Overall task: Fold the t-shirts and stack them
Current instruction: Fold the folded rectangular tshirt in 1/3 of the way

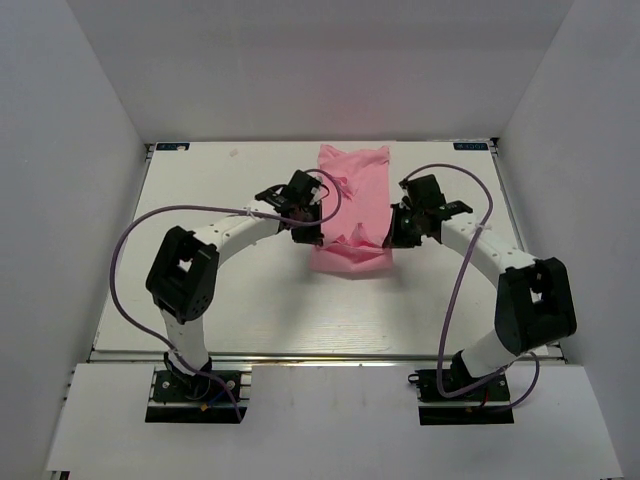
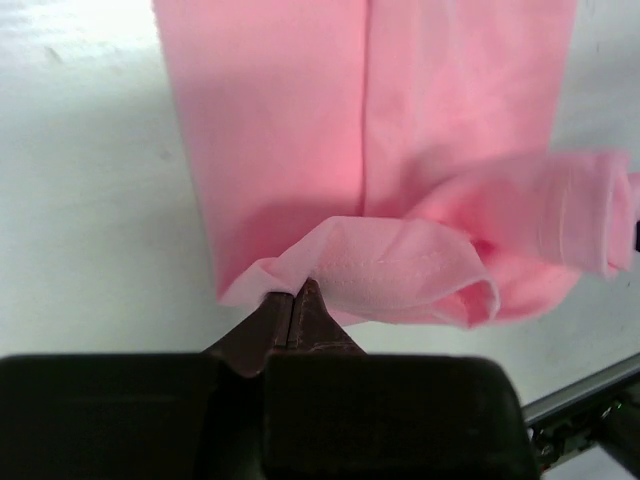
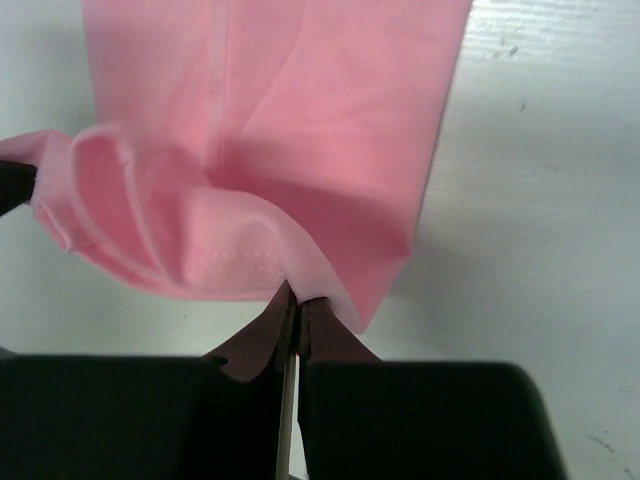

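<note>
A light pink t-shirt (image 1: 352, 205) lies folded into a long narrow strip down the middle of the white table (image 1: 220, 300). My left gripper (image 1: 306, 236) is shut on the t-shirt's near left corner (image 2: 262, 278), and my right gripper (image 1: 390, 238) is shut on the near right corner (image 3: 318, 282). The near hem (image 2: 420, 280) is lifted and sags in folds between the two grippers (image 3: 140, 215). The far part of the strip rests flat on the table.
White walls (image 1: 90, 150) enclose the table on three sides. Purple cables (image 1: 130, 240) loop off both arms. The table's near edge with its metal rail (image 2: 590, 400) shows at the lower right of the left wrist view.
</note>
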Robot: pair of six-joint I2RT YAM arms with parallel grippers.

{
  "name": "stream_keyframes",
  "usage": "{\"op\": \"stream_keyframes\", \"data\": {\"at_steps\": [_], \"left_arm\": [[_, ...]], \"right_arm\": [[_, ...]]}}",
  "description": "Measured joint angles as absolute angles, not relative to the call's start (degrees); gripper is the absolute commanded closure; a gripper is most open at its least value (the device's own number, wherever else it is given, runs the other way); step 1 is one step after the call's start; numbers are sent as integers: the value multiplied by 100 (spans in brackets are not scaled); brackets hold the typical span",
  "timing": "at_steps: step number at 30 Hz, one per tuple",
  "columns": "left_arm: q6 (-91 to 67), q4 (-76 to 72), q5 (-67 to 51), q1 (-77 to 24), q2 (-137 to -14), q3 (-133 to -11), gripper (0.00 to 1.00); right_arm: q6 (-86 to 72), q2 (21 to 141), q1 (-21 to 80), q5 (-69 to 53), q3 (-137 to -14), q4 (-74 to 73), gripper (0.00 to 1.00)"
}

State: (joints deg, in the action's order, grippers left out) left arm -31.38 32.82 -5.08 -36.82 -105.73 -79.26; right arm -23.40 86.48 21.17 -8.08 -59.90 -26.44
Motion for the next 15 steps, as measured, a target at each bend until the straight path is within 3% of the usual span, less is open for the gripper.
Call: {"op": "stream_keyframes", "data": {"at_steps": [15], "left_arm": [[-2814, 3301, -676, -3138, -11601, -9695, 100]], "right_arm": [[-1708, 9963, 1756, -834, -7804, -2731, 100]]}}
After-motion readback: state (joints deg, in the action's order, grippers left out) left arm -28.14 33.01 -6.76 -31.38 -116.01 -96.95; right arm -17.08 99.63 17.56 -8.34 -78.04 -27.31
